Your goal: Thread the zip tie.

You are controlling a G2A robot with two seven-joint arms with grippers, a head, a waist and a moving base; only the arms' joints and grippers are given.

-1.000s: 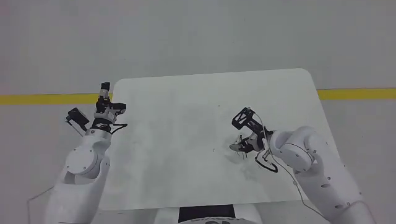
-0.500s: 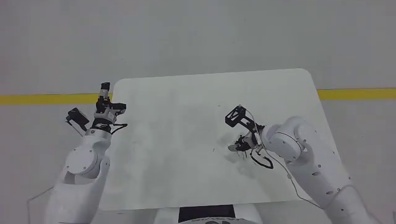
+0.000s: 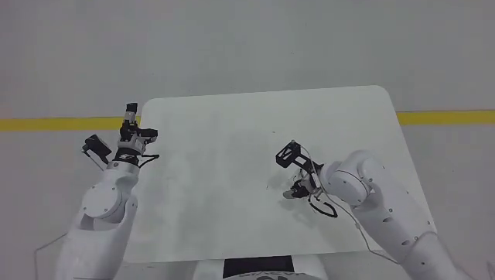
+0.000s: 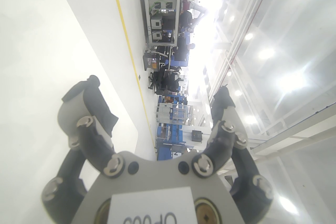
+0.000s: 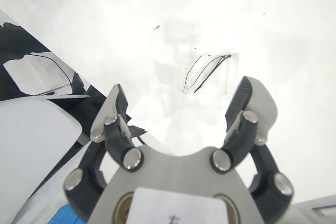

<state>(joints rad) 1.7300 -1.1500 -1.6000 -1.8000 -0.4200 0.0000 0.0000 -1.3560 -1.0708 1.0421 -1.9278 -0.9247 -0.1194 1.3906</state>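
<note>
A thin black zip tie [image 5: 207,72], bent into a narrow loop, lies flat on the white table [image 3: 232,125] inside a clear square sleeve [image 5: 231,75]. My right gripper [image 5: 180,99] hangs open well above the table, short of the sleeve, with nothing between its ribbed pads [image 5: 236,97]. In the top view this right gripper [image 3: 293,192] is over the table's right half. My left gripper [image 3: 130,114] is at the table's left edge; the left gripper [image 4: 156,88] is open and empty, pointing out past the table.
A few small dark specks [image 5: 156,27] dot the tabletop near the sleeve. The table's near edge [image 5: 78,64] runs some way from the right gripper. A yellow floor line [image 3: 46,123] passes behind the table.
My right arm has shifted left toward the table's middle, and its gripper has dropped slightly nearer the front. The left arm has not moved.
</note>
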